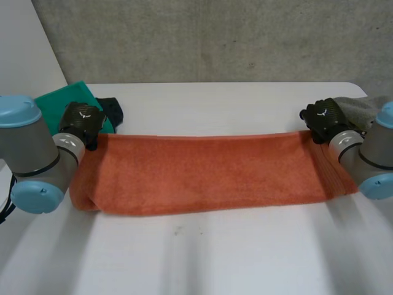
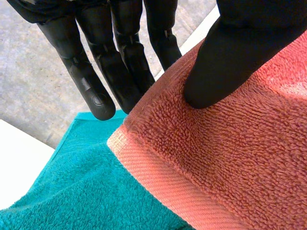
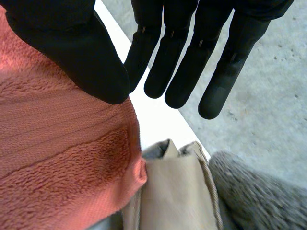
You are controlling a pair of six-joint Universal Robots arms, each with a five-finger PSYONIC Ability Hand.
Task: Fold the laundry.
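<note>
White desk (image 1: 215,258) carries the orange towel (image 1: 202,178) from left edge to right: the left robot hand (image 1: 83,121) pinches one far corner, the right robot hand (image 1: 325,117) seems open, thumb merely resting, so that corner may slip when lifted.

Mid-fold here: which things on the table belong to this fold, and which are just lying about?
In the job:
orange towel
left hand, pinching its far left corner
right hand, open, at its far right corner

Lying about for now:
teal towel
black item beside it
grey cloth
beige cloth
</note>
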